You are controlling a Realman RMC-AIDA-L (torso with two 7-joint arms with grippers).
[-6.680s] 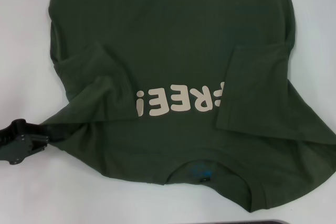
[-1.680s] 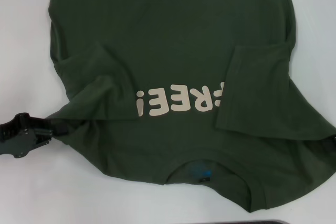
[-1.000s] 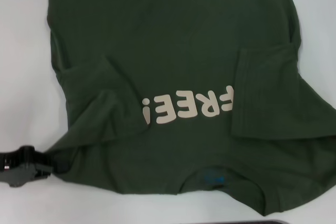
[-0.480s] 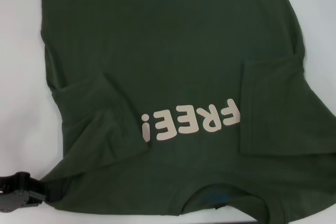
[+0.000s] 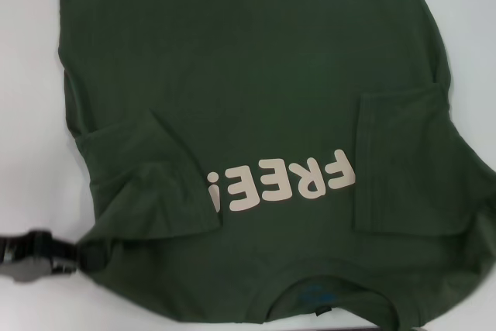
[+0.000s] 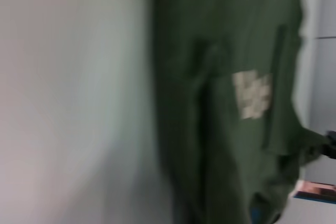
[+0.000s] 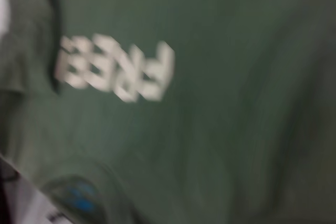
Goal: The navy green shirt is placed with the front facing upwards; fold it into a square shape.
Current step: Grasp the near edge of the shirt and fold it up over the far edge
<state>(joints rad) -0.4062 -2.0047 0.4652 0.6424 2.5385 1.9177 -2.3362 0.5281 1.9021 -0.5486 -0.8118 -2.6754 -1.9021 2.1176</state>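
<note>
Left pincer low at worktop edge, clamped on shirt shoulder corner. Shirt lay flat, print up, both sleeves folded inward. Right pincer out of head view; hem cut off.

The shirt fills almost the whole right wrist view, its dark green cloth spread in soft folds. The cream lettering reads blurred across the chest. One folded-in sleeve lies just beside the lettering. The neck opening shows a small blue label inside it. Beyond the collar a strip of pale tabletop is visible.
</note>
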